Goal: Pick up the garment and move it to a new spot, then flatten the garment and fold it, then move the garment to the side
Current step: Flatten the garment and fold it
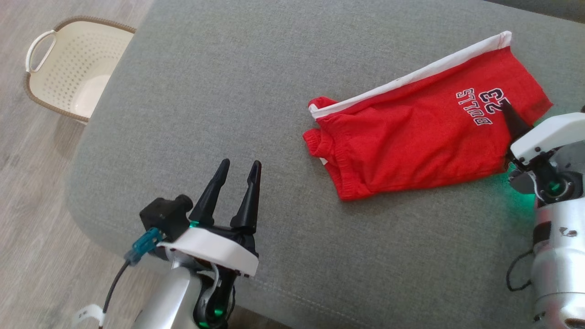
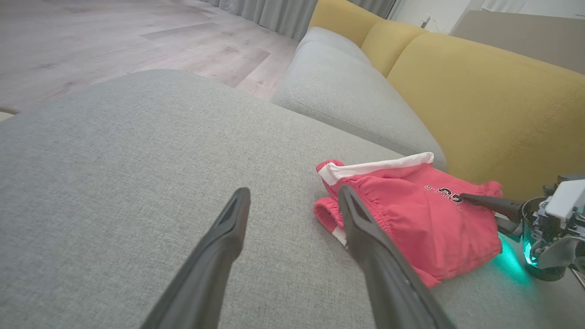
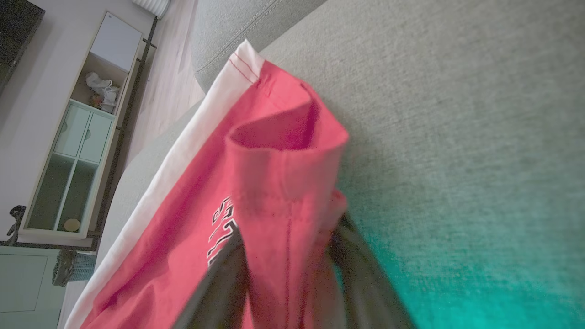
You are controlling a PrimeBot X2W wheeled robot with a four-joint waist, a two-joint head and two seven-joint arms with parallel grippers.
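The garment [image 1: 411, 137], red shorts with a white side stripe, lies mostly flat at the right of the head view on the grey sofa cushion [image 1: 205, 91], waistband toward frame centre. The right hand [image 1: 508, 114], at the right edge, is closed on the leg hem; the right wrist view shows a fold of red cloth pinched between its fingers [image 3: 224, 283]. We judge this a corner grip for carrying it to a new spot. The left hand [image 1: 241, 163], lower left, hangs open and empty over bare cushion, apart from the waistband, likely waiting its turn.
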